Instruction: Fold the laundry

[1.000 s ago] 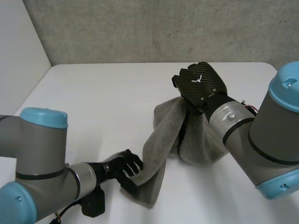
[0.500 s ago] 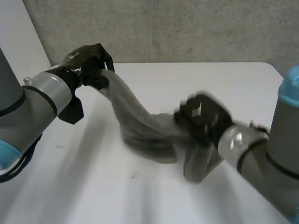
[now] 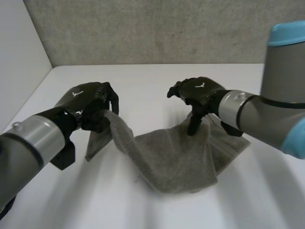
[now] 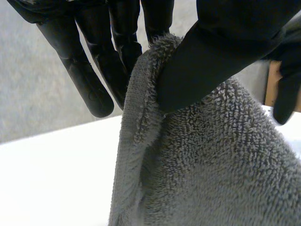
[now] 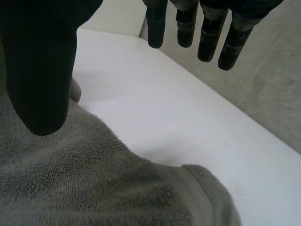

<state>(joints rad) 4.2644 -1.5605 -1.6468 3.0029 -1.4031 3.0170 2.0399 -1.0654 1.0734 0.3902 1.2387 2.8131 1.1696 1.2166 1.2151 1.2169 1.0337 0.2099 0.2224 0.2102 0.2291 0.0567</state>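
A single grey terry towel [image 3: 176, 157] with a thick looped pile and a flat woven hem along its edge. It is rumpled, not folded. Its middle sags in a loose heap on the white bench [image 3: 143, 81]. One end rises to the left robot hand [image 3: 88, 107], which pinches the hem between thumb and fingers and holds it off the bench; a flap hangs below that grip. The other end lies spread on the bench under the right robot hand [image 3: 198, 90], whose fingers are straight.
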